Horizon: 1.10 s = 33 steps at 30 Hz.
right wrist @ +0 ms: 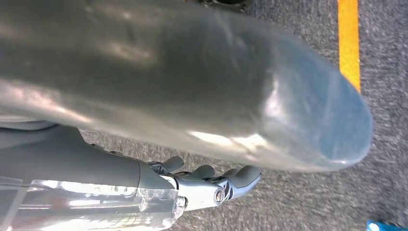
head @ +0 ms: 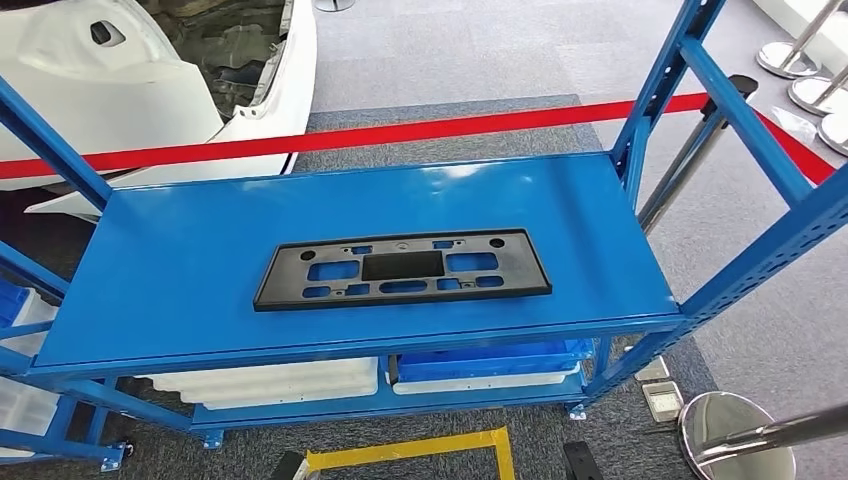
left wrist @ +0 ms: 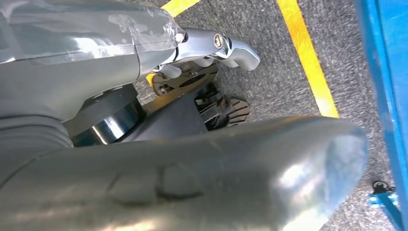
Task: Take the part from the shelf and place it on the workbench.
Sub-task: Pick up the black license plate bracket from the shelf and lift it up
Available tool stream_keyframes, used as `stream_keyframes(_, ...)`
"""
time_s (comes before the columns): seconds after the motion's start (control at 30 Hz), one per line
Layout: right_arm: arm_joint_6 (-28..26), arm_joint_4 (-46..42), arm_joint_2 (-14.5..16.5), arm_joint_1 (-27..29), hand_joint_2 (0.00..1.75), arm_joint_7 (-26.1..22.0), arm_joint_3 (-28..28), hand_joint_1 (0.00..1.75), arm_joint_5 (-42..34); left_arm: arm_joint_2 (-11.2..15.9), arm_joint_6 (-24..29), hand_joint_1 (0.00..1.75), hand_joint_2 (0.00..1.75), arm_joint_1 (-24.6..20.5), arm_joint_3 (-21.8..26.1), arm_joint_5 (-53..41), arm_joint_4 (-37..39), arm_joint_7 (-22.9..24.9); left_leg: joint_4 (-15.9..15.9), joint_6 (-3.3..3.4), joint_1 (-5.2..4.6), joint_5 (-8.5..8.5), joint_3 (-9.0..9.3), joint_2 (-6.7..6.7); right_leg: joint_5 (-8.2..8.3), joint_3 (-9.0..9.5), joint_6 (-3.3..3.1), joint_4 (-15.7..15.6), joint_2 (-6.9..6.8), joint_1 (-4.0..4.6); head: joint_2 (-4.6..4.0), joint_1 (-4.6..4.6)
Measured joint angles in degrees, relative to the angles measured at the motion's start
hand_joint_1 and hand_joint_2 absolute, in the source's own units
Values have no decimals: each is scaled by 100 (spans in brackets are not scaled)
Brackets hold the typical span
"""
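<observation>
The part (head: 402, 268) is a long black plastic plate with several cutouts. It lies flat near the middle of the blue shelf top (head: 180, 270), a little toward the front edge. In the left wrist view my left hand (left wrist: 192, 163) hangs over the grey carpet beside the shelf's foot, thumb and fingers (left wrist: 226, 48) apart and holding nothing. My right hand (right wrist: 168, 96) hangs the same way in the right wrist view, its fingers (right wrist: 231, 180) loosely extended, with nothing in them.
Blue uprights (head: 660, 90) frame the shelf at both ends. A red belt barrier (head: 400, 132) runs behind it, with chrome stanchion bases (head: 735, 440) at the right. A white car body (head: 150, 70) stands at the back left. White and blue bins (head: 480, 365) sit below. Yellow floor tape (head: 410, 455) marks the carpet.
</observation>
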Motion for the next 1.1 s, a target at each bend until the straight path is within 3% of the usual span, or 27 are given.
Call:
stream_keyframes(0.07, 3, 1, -3, -7, 0, -1, -1, 0, 0, 0, 4, 0, 0, 1, 0, 7, 0, 0, 758, -48, 23, -317, -383, 3, -28, 37, -45, -5, -18, -1, 1, -73)
stream_keyframes(0.1, 4, 1, -3, -7, 0, -1, -1, 0, 1, 0, 5, 0, 0, 8, 0, 14, 0, 1, 1084, -64, 35, -407, -572, 3, -42, 53, -56, -4, -23, 0, 1, -93)
stream_keyframes(0.13, 5, 1, -3, -6, 0, -1, -1, 0, 2, 0, 7, 0, 0, 15, 0, 24, 0, 1, 1245, -74, 46, -394, -690, 3, -56, 72, -60, -3, -23, -2, 1, -112)
stream_keyframes(0.17, 5, 1, -3, -6, 0, 0, -1, 0, 4, 0, 8, 0, 0, 19, 0, 36, 0, 1, 1189, -77, 55, -264, -709, 3, -73, 95, -56, -1, -20, -7, 1, -135)
stream_keyframes(0.2, 4, 1, -3, -6, 0, 0, -1, 0, 6, 1, 9, 0, 0, 20, 0, 51, 0, 1, 928, -76, 63, -40, -626, 3, -92, 124, -43, 0, -14, -14, 1, -160)
stream_keyframes(0.27, 1, 1, -3, -8, 0, 0, 0, 0, 8, 1, 13, 0, 0, 19, 0, 76, 0, 0, 161, -58, 65, 411, -342, 2, -136, 173, 4, 10, 0, -14, 1, -221)
stream_keyframes(0.33, -4, 1, -3, -11, 0, -1, 0, 0, 3, 0, 13, 0, 0, 22, 0, 88, 0, 0, -276, -10, 46, 547, -192, -4, -161, 182, 65, 20, 7, 0, 1, -249)
stream_keyframes(0.37, -13, 1, -6, -12, 0, -1, 0, 0, -2, 0, 14, 0, 0, 30, 0, 90, 1, 0, -333, 14, 43, 529, -183, -8, -183, 178, 79, 30, 8, 12, 1, -239)
stream_keyframes(0.5, -76, 1, -15, -7, 0, -2, 0, 0, -69, 2, 11, 0, 0, 51, 2, 111, 2, 22, -378, 51, 38, 526, -168, -11, -189, 213, -51, -16, 3, 16, 1, -143)
stream_keyframes(0.67, -108, -1, -38, -5, 0, -43, -2, 0, -290, 2, 9, 0, 0, 49, 2, 131, 2, 69, -373, 95, 32, 503, -152, -8, -164, 262, 34, -91, 6, 13, 1, -29)
stream_keyframes(0.8, -141, 0, -74, 6, 0, -120, -25, 0, -486, 2, 20, 0, 0, 49, 2, 164, 2, 88, -369, 112, 27, 492, -150, -8, -164, 269, 115, -111, 5, 7, 1, 11)
stream_keyframes(1.1, -191, -1, -217, 53, 0, -327, -273, 0, -983, 2, 84, 0, 0, 56, 2, 227, 2, 40, -391, 115, 29, 487, -123, -8, -175, 271, 135, -111, 5, 16, 0, 11)
